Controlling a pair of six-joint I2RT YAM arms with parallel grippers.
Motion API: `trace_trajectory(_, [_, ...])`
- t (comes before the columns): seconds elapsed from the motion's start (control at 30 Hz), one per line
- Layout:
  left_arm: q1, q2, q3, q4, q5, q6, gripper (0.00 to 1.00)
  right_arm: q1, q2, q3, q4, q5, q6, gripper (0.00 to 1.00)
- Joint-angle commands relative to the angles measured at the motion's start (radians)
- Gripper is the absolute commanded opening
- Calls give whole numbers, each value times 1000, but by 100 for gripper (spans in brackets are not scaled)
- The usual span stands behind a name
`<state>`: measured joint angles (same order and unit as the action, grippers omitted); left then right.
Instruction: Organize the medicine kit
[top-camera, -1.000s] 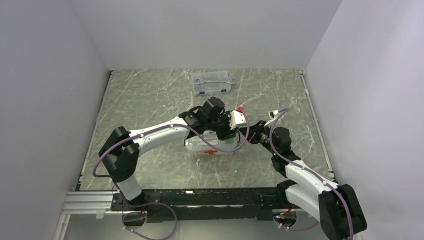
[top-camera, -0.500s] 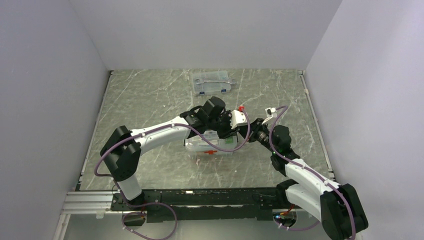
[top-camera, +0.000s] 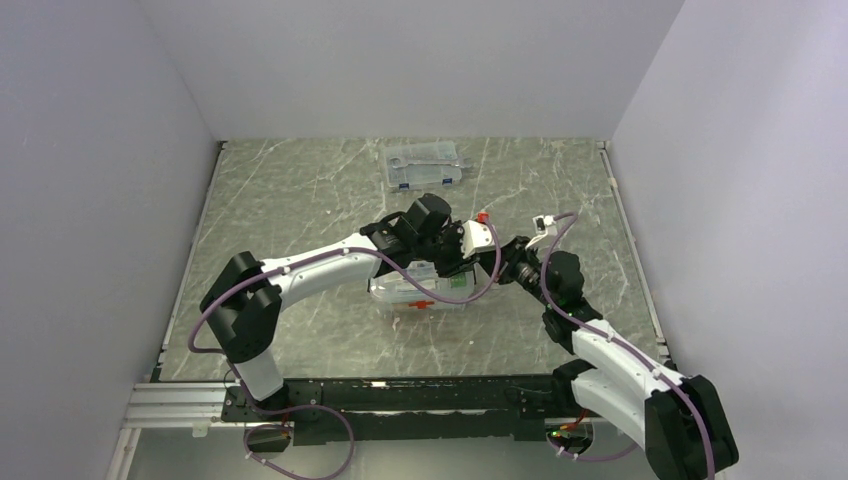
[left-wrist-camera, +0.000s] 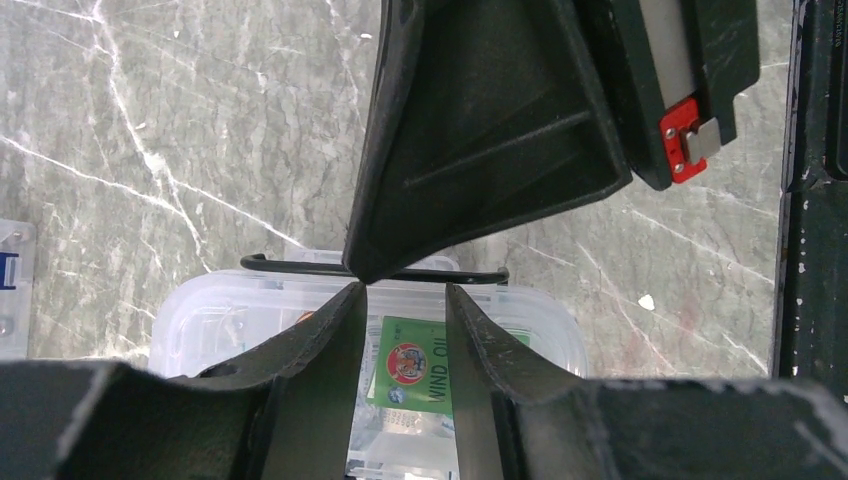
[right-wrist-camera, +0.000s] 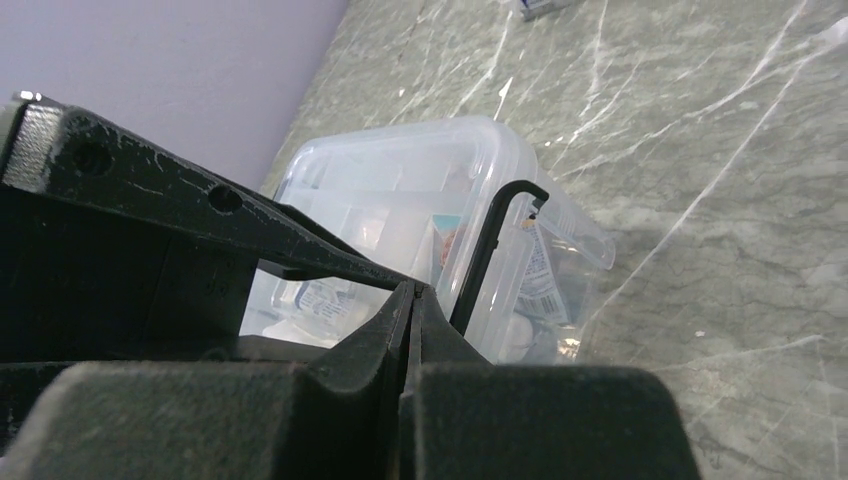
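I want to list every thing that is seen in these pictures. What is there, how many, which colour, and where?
medicine kit: one, clear plastic box, middle of the table, under both tools
handle: one, black wire, on the kit's lid
green packet: one, green, printed "WIND OIL", inside the kit
flat case: one, clear with blue latches, far side of the table
table: one, grey-green marble pattern, under everything
left tool: one, black, open, above the kit
right tool: one, black, shut, its tip close to the handle
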<state>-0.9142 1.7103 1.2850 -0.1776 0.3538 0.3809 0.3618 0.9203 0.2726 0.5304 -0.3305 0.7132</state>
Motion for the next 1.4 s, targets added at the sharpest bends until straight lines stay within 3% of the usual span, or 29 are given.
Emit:
trace_trajectory(0.0, [-7,5,-30,-175,-56,23,40,2,-50,59,-46,74,-43,0])
trace_trajectory(0.43, [-4,-128,35,-197,-175,-19,37,1,-157,150,-260,153,-140,8])
trace_trajectory(0.63, [-2,-206,43,-181,-268,-74,28,1,-159,148,-258,140,-137,8])
trace_trajectory(0.83, [12,-271,20,-148,-268,-148,23,1,-148,137,-237,119,-122,7])
trace_trajectory(1.1, [49,-267,-12,-150,-335,-267,0,1,-149,129,-236,111,-120,4])
trace_trajectory(1.37, [68,-243,-44,-155,-349,-329,0,2,-141,125,-232,95,-116,4])
